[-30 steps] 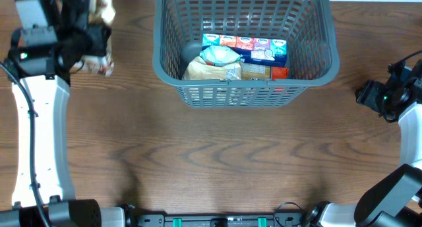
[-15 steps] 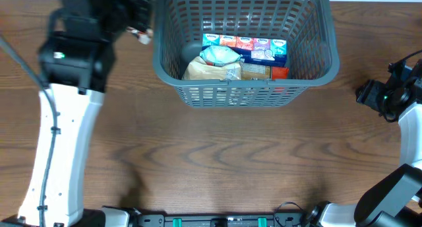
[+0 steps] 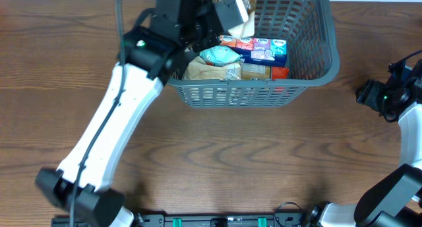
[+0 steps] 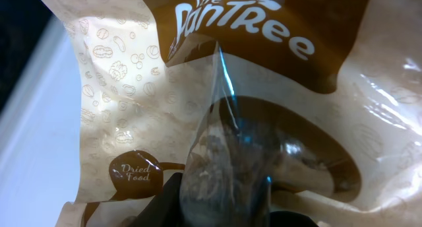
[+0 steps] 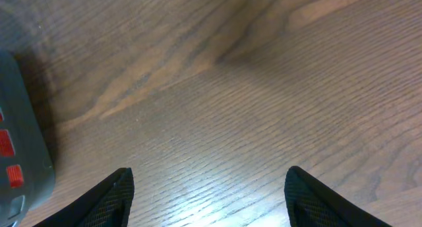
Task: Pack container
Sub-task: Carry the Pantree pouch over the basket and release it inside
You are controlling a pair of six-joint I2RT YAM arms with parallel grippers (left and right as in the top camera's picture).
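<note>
Lower the left tool (image 3: 229, 12), clamped on the dried-food pouch (image 4: 119, 101), deep into the container (image 3: 333, 59) at the counter's (image 3: 217, 154) far edge before releasing (right tool (image 5: 208, 194) gapes idle).

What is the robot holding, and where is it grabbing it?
Left fingers pinch a brown snack bag by a raised fold in its front. Right fingers hold nothing.

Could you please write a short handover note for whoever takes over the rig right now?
Left gripper: jaws shut on a brown-and-cream snack pouch, held above the far side of the container, not yet released.
Right gripper: jaws open, empty, over bare table at the right.
Done: several snack packs lie in the container.
Left: lower the snack pouch in and release it.
</note>
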